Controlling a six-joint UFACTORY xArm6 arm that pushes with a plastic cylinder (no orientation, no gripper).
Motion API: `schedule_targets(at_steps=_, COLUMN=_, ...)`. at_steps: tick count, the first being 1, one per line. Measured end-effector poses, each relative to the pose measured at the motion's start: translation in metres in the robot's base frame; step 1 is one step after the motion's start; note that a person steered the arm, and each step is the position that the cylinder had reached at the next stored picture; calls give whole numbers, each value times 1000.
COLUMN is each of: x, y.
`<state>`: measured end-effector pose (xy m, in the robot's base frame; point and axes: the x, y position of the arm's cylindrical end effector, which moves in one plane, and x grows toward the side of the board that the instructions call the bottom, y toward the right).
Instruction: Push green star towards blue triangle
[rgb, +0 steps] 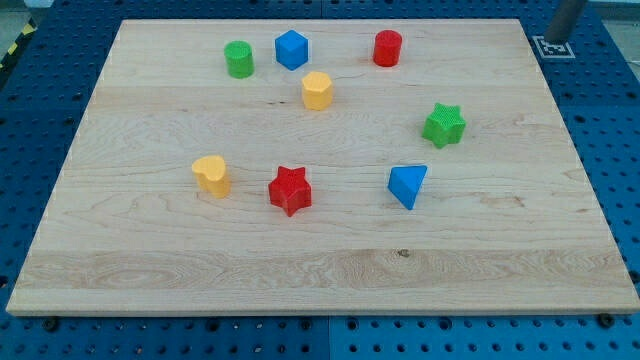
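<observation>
The green star lies on the right half of the wooden board. The blue triangle lies below it and slightly to the left, a short gap away. My rod shows at the view's top right corner, off the board. My tip is beside a small black-and-white marker, far up and to the right of the green star and touching no block.
A red star and a yellow block lie left of the blue triangle. Near the top are a green cylinder, a blue block, a yellow block and a red cylinder.
</observation>
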<state>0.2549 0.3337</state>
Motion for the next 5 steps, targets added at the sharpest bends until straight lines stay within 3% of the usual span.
schedule_targets(at_steps=2, x=76, y=-52)
schedule_targets(at_steps=3, x=79, y=-55)
schedule_targets(at_steps=5, x=99, y=-133)
